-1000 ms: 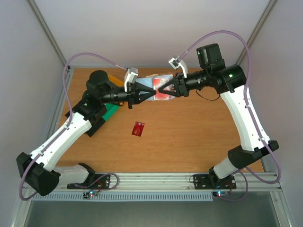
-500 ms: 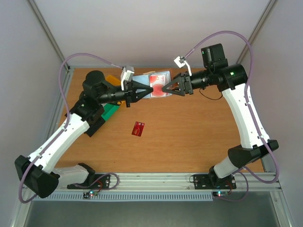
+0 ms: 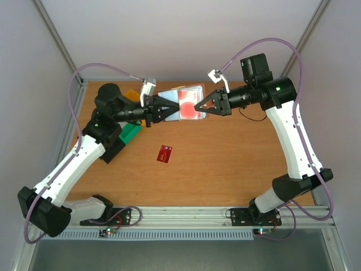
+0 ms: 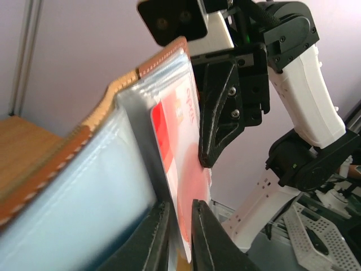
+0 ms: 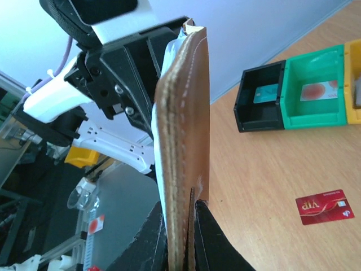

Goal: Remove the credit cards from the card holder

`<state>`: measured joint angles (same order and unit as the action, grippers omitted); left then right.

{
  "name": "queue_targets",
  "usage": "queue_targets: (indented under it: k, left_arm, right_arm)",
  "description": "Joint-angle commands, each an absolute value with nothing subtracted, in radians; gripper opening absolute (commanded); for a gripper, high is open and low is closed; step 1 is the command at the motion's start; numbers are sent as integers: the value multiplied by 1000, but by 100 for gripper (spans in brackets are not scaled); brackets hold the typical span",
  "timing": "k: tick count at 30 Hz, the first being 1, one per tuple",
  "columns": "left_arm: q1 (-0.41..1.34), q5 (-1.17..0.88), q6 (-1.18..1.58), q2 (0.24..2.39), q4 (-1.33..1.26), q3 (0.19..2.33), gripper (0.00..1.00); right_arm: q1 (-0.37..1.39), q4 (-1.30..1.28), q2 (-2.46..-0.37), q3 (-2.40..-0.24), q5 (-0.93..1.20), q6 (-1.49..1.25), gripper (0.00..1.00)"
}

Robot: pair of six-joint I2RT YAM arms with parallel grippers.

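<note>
The card holder hangs open in the air between both arms, brown outside, pale blue sleeves inside. A white credit card with red circles sits in its front sleeve. My left gripper is slightly open around that card's lower edge. From the opposite side, my right gripper is shut on the holder's brown leather edge. A red credit card lies flat on the table, apart from both grippers.
Black, green and yellow bins stand in a row at the table's far left, partly under the left arm. The wooden table ends at walls on the back and sides.
The right gripper closed on the holder's edge. The left arm drew back to the left a little. The holder stayed in the air between them.
</note>
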<state>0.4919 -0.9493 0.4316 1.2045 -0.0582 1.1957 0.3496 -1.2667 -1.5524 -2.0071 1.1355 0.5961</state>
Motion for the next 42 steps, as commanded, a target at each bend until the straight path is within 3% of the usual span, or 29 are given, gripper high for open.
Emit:
queue_targets:
  k: [1, 11, 17, 20, 27, 31, 34, 38, 42]
  left_arm:
    - [456, -1032, 478, 1213, -144, 1241, 14]
    - [475, -997, 569, 1268, -179, 1252, 36]
    - [504, -988, 567, 1297, -209, 1277, 19]
    - [505, -999, 567, 1303, -217, 1280, 1]
    - [475, -983, 592, 1254, -215, 1233, 0]
    - [471, -985, 584, 1241, -214, 1229, 0]
    - [471, -987, 579, 1238, -211, 1230, 0]
    - [466, -991, 575, 1232, -215, 1220, 0]
    - [463, -998, 589, 1232, -233, 1213, 0]
  right_arm:
    - [342, -1290, -1532, -2041, 1124, 601, 2]
    - [342, -1305, -1547, -2089, 1170, 605, 6]
    - [342, -1305, -1550, -2095, 1170, 608, 6]
    - [342, -1307, -1550, -2098, 1167, 613, 6]
    - [341, -1332, -1545, -2092, 1151, 645, 8]
    - [341, -1352, -1553, -2095, 1142, 648, 27]
    - [341, -1351, -1546, -2092, 1143, 643, 31]
    - [340, -1350, -1536, -2084, 1124, 642, 25]
    - [341, -1343, -1540, -2086, 1117, 635, 3]
